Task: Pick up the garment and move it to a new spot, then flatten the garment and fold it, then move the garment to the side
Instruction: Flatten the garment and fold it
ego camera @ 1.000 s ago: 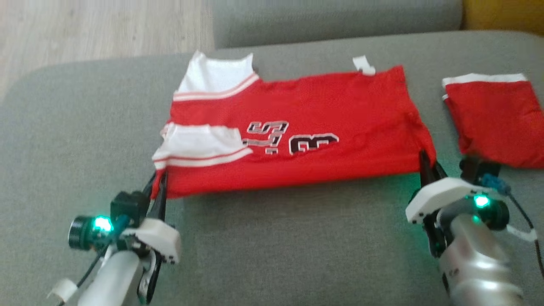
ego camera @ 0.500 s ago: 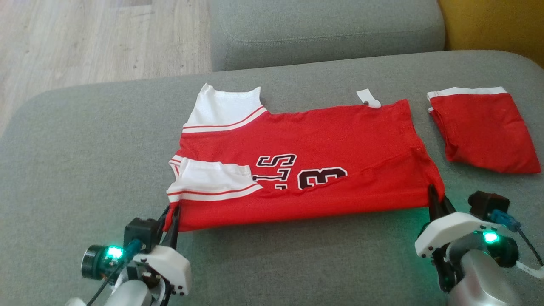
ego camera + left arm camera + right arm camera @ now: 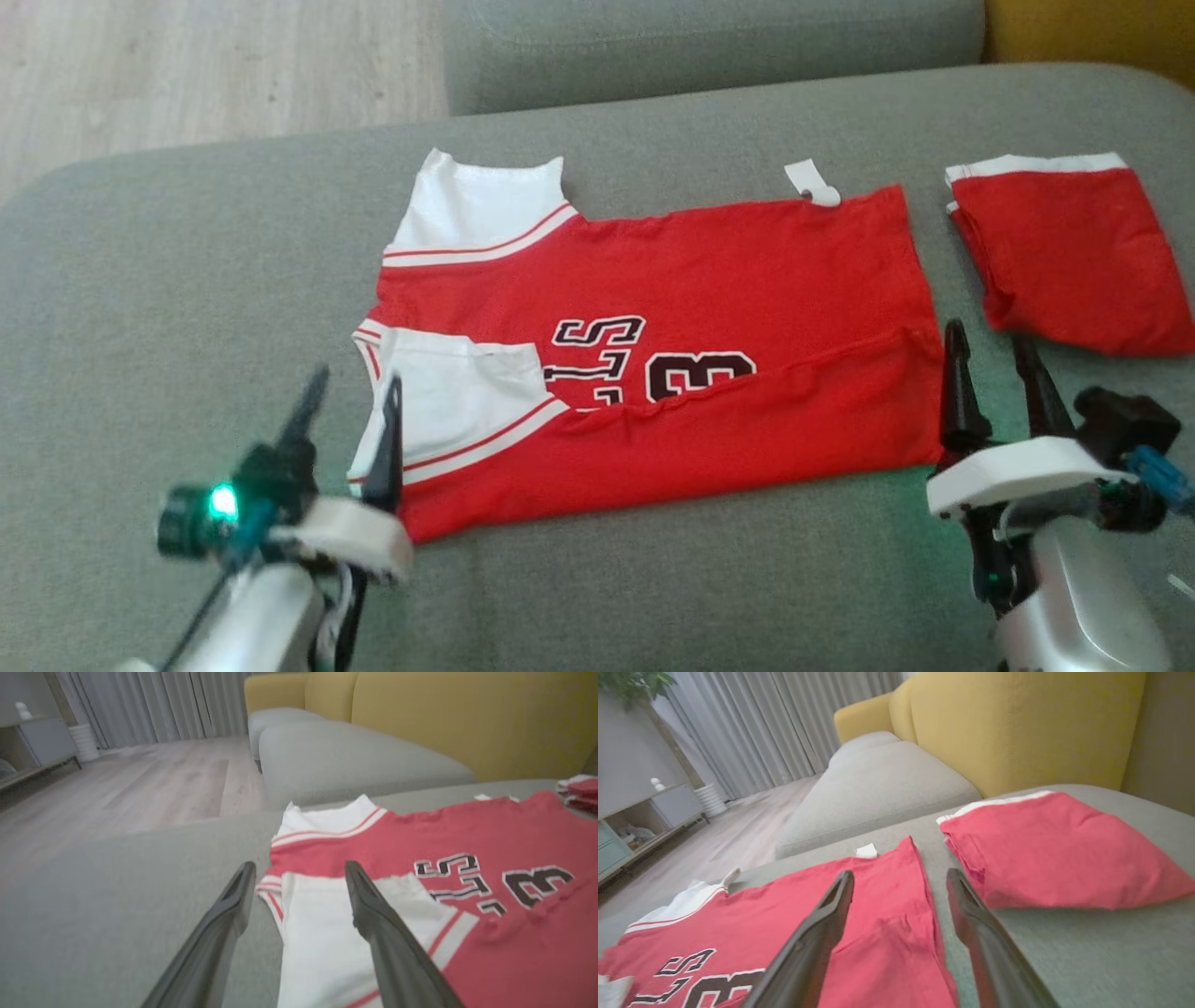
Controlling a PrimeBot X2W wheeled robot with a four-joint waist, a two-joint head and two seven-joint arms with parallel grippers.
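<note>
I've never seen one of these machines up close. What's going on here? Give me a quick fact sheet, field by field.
Surface: grey sofa cushion
Garment: red jersey, lying spread, near edge folded over onto itself
Left gripper: open, astride the edge of the white sleeve, holding nothing
Right gripper: open, at the jersey's hem corner, holding nothing
Nearby: folded red cloth, right of the jersey, not touching it

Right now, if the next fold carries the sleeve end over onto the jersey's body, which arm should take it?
Left. The open left gripper stands at the white sleeve on the near corner of the jersey; the open right gripper sits at the hem end, beside the folded red garment.
</note>
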